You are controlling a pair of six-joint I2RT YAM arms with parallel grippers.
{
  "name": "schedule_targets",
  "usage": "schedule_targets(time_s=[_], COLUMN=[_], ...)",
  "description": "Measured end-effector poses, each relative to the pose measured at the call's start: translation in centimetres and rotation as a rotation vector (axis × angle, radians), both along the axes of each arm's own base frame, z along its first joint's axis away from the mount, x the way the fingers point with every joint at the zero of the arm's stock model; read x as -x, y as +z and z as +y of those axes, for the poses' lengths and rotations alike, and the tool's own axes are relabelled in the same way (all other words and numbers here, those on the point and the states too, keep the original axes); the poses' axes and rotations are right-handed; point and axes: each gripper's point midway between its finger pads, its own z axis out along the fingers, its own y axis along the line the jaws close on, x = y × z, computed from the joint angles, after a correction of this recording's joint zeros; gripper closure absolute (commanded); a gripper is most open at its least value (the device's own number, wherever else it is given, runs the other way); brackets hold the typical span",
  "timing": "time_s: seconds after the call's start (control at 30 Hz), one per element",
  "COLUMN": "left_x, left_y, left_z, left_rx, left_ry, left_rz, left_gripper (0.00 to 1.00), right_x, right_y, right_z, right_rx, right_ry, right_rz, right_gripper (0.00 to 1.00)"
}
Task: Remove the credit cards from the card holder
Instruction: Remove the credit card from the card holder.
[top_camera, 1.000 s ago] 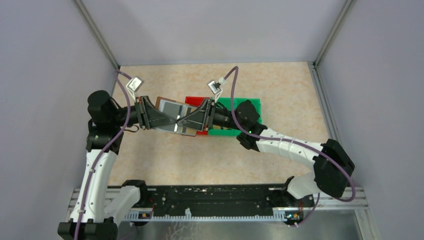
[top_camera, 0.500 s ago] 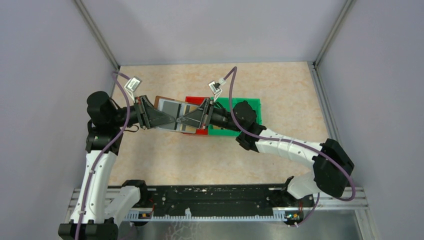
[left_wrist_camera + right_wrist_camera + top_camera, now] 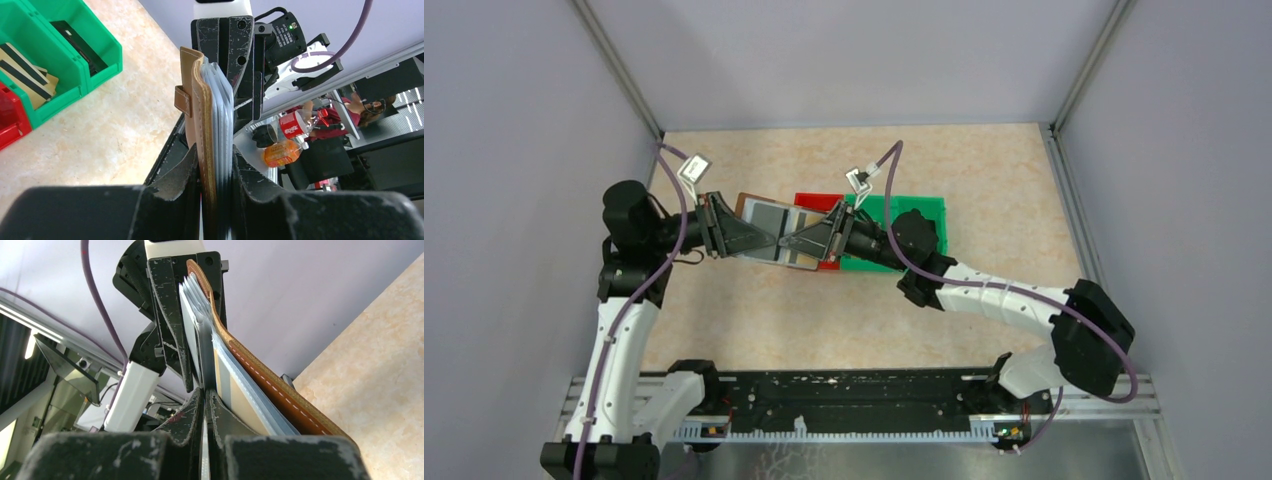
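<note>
The brown card holder (image 3: pixel 769 226) hangs open above the table between both arms. My left gripper (image 3: pixel 215 161) is shut on its near edge, clamping the leather cover (image 3: pixel 196 95) and the grey-blue pockets together. From the other side my right gripper (image 3: pixel 206 399) is shut on a thin pale credit card (image 3: pixel 192 335) at the inner face of the pocket stack. A gold-tan card (image 3: pixel 239 401) shows in a clear pocket beside it. In the top view the two grippers' tips meet over the holder's middle.
A red bin (image 3: pixel 809 202) and a green bin (image 3: pixel 916 212) stand side by side behind and under the right wrist. The green bin (image 3: pixel 75 75) holds tan cards with dark stripes (image 3: pixel 22 67) and a dark card (image 3: pixel 76 44). Grey walls close in on three sides.
My right gripper's jaws have closed onto the thin card at the holder's edge. The left arm and the holder have barely moved.
</note>
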Motion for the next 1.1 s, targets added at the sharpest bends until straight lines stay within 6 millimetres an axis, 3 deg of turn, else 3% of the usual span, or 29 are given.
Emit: schedule_targets(time_s=[0.1,0.33,0.4,0.47,0.53,0.87,0.9,0.97,1.03,1.1], left_x=[0.0,0.2,0.2,0.3,0.2,0.3,0.4,0.5,0.5,0.5], left_y=[-0.2,0.0,0.1,0.2,0.3,0.7,0.7,0.8,1.0,1.1], left_z=[-0.1,-0.2,-0.2,-0.2,-0.2,-0.2,-0.3,-0.3,-0.3,-0.3], left_rx=[0.002,0.007,0.009,0.010,0.011,0.017,0.018,0.019,0.021,0.023], left_ry=[-0.012,-0.032,-0.035,-0.037,-0.030,-0.039,-0.042,-0.048,-0.050,-0.049], left_rz=[0.025,0.044,0.047,0.047,0.044,0.040,0.041,0.041,0.035,0.039], left_gripper=[0.73,0.59,0.64,0.77,0.83,0.84,0.84,0.85,0.86,0.86], right_x=[0.0,0.0,-0.1,-0.1,0.1,0.5,0.6,0.6,0.7,0.9], right_y=[-0.2,-0.9,-1.1,-1.0,-0.6,0.1,0.0,0.0,0.1,0.6], right_z=[-0.2,-0.7,-0.7,-0.8,-0.9,-1.4,-1.5,-1.7,-1.7,-1.7], right_rx=[-0.006,-0.001,0.004,0.002,-0.009,-0.022,-0.022,-0.021,-0.025,-0.044], right_ry=[-0.011,-0.033,-0.039,-0.040,-0.038,-0.036,-0.036,-0.036,-0.033,-0.024], right_rz=[0.001,0.008,0.010,0.008,0.000,-0.012,-0.012,-0.012,-0.007,-0.018], right_gripper=[1.00,1.00,1.00,1.00,1.00,1.00,0.95,0.69,0.60,0.57])
